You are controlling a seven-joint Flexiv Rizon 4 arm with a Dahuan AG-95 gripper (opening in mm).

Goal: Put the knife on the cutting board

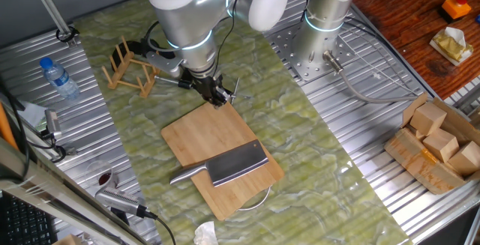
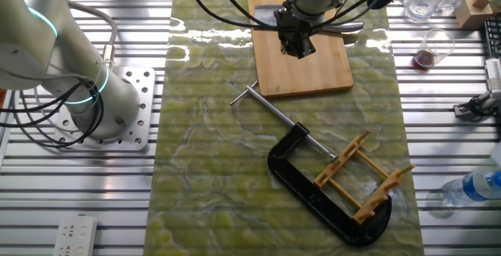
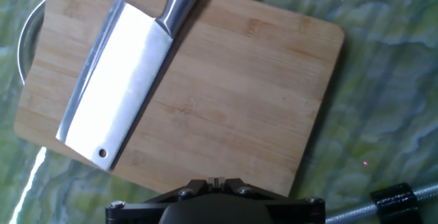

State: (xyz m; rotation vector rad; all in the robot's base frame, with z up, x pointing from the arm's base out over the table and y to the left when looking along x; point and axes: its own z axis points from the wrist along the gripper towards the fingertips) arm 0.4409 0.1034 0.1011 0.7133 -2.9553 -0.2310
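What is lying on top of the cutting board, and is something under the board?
The knife lies flat on the cutting board. A thin metal ring peeks from beneath the board's edge; most of it is covered.

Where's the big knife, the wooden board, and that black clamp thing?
knife (image 3: pixel 116 101): hand view, middle of the broad blade.
cutting board (image 3: pixel 246 101): hand view, bare wood beside the blade.
black clamp (image 2: pixel 313 197): the other fixed view, on its curved black frame.
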